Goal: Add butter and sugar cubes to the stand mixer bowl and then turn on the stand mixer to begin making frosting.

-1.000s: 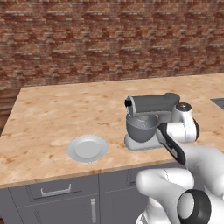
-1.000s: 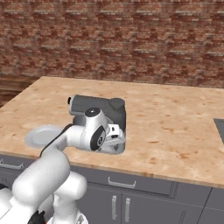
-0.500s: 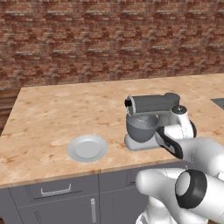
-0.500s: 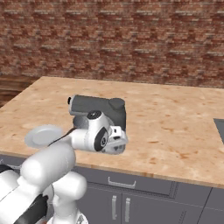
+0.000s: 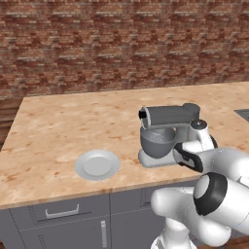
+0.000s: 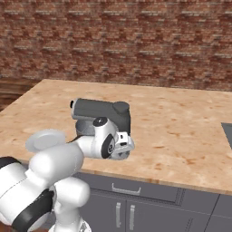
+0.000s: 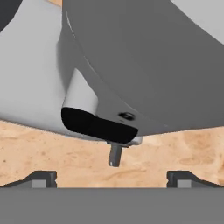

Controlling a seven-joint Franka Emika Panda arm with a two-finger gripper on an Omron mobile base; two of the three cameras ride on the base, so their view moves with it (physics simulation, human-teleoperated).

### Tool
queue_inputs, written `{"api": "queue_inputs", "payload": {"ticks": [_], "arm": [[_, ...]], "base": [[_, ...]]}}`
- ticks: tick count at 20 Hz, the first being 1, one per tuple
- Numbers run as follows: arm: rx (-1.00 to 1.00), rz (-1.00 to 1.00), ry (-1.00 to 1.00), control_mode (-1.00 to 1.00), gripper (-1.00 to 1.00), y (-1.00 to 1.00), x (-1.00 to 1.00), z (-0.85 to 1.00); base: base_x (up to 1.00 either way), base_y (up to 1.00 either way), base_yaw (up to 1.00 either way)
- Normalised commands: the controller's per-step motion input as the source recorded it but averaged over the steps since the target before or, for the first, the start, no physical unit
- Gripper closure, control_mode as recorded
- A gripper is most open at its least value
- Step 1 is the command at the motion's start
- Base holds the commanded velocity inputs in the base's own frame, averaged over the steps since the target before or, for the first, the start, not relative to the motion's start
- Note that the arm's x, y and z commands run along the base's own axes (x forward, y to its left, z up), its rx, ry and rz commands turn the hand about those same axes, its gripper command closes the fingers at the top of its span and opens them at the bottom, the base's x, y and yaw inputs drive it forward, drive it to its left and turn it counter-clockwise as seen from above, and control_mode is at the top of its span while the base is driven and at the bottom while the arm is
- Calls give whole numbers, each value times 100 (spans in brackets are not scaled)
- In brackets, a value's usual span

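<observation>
Stand mixer on table, near front edge. Stand mixer bowl under mixer head, on its base. Plate left of mixer, apart from it. End effector close against mixer's right side. Brick wall behind table.

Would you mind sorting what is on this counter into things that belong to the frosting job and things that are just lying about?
Belongs to the job:
- stand mixer
- stand mixer bowl, under the mixer's head
- gripper, open, close to the mixer

Just lying about:
- pale grey plate, left of the mixer, nothing visible on it
</observation>
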Motion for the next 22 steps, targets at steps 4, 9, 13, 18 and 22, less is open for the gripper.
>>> {"api": "queue_inputs", "payload": {"ticks": [4, 9, 13, 18, 22], "arm": [[0, 0, -1, -100, -100, 0, 10, -7], [0, 0, -1, -100, -100, 0, 8, -15], [0, 0, -4, -100, -100, 0, 16, -11], [0, 0, -8, -100, -100, 0, 15, -7], [0, 0, -9, -100, -100, 0, 12, -8]], "base": [[0, 0, 0], [0, 0, 0], [0, 0, 0], [0, 0, 0], [0, 0, 0]]}}
